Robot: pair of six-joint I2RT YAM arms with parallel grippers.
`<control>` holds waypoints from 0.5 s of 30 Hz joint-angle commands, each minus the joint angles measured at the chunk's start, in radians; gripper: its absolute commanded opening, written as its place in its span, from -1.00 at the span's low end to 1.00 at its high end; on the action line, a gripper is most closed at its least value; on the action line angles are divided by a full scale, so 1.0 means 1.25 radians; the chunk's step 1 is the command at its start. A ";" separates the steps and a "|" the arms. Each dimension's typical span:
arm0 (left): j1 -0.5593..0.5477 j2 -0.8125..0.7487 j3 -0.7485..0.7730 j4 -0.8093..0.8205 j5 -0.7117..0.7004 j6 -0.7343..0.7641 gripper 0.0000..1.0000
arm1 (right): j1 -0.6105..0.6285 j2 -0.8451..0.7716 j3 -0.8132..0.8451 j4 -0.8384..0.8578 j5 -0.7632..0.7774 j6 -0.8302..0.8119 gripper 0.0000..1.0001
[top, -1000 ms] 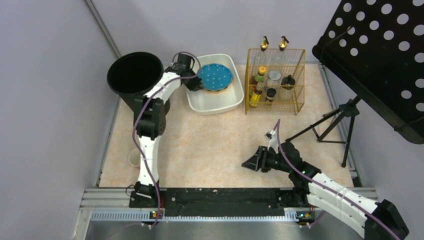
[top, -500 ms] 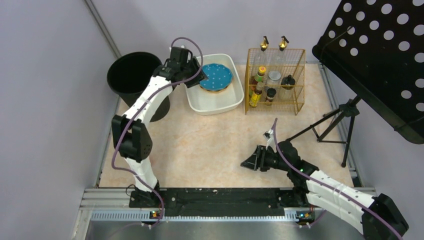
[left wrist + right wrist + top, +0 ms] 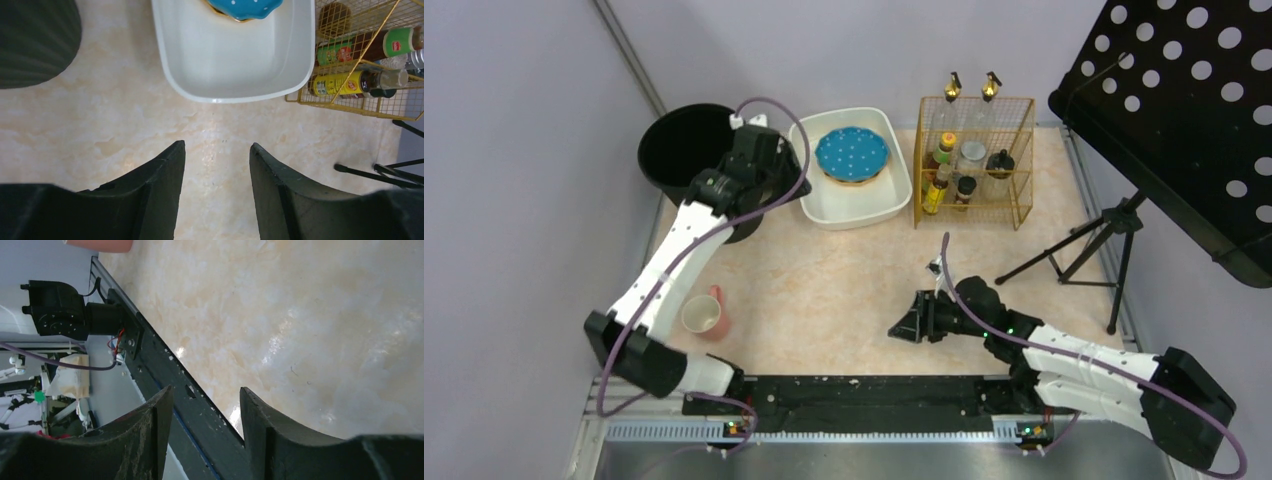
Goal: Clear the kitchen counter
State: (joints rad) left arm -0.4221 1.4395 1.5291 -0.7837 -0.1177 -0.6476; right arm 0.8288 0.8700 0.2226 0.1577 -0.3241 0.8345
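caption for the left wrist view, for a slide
Open left gripper over the kitchen counter, white basin and wire rack ahead

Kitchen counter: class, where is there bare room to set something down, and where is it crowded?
Free: the middle of the kitchen counter, bordered by white basin, pink mug and right gripper. Crowded: the far edge, where black bucket, basin and wire rack stand side by side.

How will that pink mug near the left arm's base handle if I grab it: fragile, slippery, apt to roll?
The pink mug looks like glazed ceramic: probably rigid, heavy for its size, breakable if dropped. Its smooth wall may slip; the rim likely grips better. Tipped, its round body could roll until the handle catches.
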 commanded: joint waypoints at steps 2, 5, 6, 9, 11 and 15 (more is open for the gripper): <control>-0.024 -0.155 -0.089 -0.055 -0.056 0.009 0.11 | 0.040 0.069 0.056 0.100 0.021 -0.018 0.02; -0.045 -0.197 -0.134 -0.119 -0.061 0.011 0.11 | 0.052 0.095 0.058 0.127 0.025 -0.018 0.03; -0.053 -0.210 -0.146 -0.142 -0.079 0.004 0.10 | 0.054 0.102 0.058 0.133 0.028 -0.019 0.03; -0.061 -0.258 -0.192 -0.207 -0.156 -0.018 0.10 | 0.061 0.116 0.060 0.152 0.027 -0.019 0.03; -0.061 -0.292 -0.223 -0.245 -0.199 -0.038 0.10 | 0.065 0.123 0.059 0.162 0.028 -0.019 0.03; -0.061 -0.332 -0.287 -0.290 -0.219 -0.076 0.06 | 0.070 0.141 0.063 0.180 0.026 -0.024 0.03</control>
State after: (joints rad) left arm -0.4976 1.0813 1.2232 -1.0588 -0.3084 -0.6872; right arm 0.9001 1.0256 0.2523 0.2996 -0.2996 0.8291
